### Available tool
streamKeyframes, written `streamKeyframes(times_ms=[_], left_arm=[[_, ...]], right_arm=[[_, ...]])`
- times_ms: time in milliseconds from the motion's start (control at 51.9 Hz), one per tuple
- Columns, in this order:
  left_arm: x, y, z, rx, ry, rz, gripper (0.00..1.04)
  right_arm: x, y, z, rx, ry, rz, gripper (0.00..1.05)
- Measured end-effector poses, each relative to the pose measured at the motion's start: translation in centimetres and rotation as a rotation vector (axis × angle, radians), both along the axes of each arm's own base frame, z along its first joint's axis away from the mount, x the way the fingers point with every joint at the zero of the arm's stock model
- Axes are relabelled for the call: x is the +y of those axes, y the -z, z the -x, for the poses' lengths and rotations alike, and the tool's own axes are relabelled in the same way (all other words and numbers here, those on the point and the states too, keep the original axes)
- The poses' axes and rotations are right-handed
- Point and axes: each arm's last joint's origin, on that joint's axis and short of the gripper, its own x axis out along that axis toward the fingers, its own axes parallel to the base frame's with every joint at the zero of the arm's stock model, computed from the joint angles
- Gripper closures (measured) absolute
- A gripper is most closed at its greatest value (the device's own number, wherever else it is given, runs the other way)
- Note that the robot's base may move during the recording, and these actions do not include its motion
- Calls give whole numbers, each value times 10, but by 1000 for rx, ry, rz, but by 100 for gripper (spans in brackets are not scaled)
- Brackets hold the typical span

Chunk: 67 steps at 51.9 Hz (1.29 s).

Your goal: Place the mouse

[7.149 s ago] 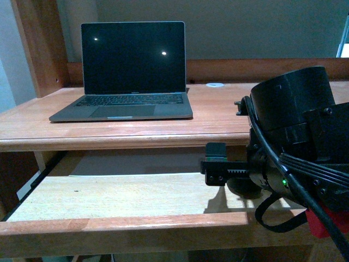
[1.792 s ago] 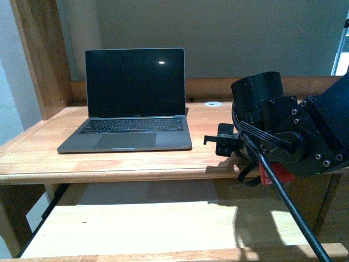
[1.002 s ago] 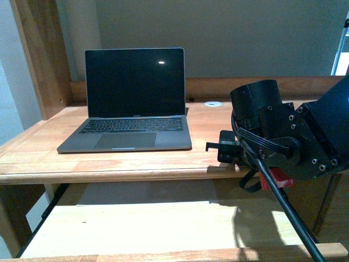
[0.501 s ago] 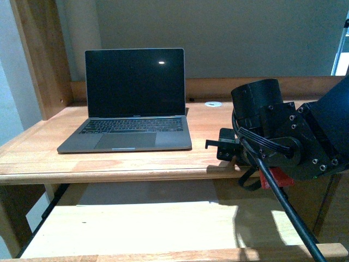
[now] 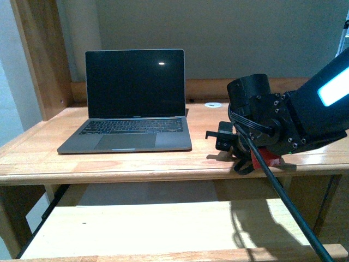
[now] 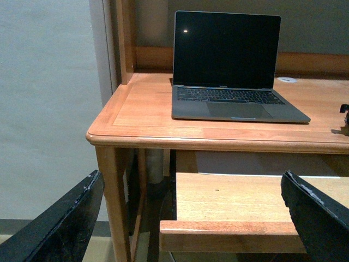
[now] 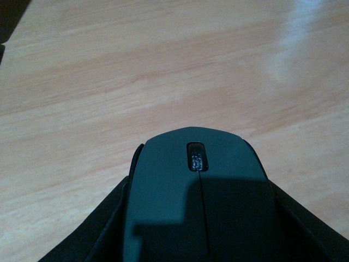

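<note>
The mouse (image 7: 199, 196) is a dark matte dome with a scroll wheel. It sits between the jaws of my right gripper (image 7: 199, 240), which is shut on it just above the wooden desk top (image 7: 136, 71). In the front view my right gripper (image 5: 224, 143) is over the desk to the right of the grey laptop (image 5: 131, 103); the mouse itself is hidden there behind the arm. My left gripper (image 6: 196, 218) is open and empty, off the desk's front left corner.
A pull-out wooden shelf (image 5: 136, 229) sits below the desk top (image 5: 109, 164). A small white disc (image 5: 213, 103) lies behind the right arm. A wooden upright (image 5: 38, 54) stands at the back left.
My right arm has lifted the mouse from the lower pull-out shelf up to the desk top, then moved slightly up and toward the laptop in the last half second.
</note>
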Motion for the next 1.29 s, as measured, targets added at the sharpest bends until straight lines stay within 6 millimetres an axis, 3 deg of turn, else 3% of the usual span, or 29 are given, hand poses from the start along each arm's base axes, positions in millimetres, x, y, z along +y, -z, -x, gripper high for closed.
streamKeyframes(times_ms=[212,443,732,983,1041,1118,1291], left_arm=[[0,0,0,0,0,0,7],[0,0,0,0,0,0,7],[0,0,0,0,0,0,7],[0,0,0,0,1,0,7],[0,0,0,0,1,0,7],[0,0,0,0,-2,0,7],[0,0,0,0,1,0,7]], right_arm=[[-2,-1,-9,15,1,1,42],[-6,-6,-14,-54,3,-18,4],[-11,-13,0,-120,5,-26,7],[-15,-63,33,-282,9,-42,7],[-19,-71,38,-399,-73,-38,14],[-36,-62,76,-451,-225,66,34],[-67,-51,124,-462,-226,152,60]])
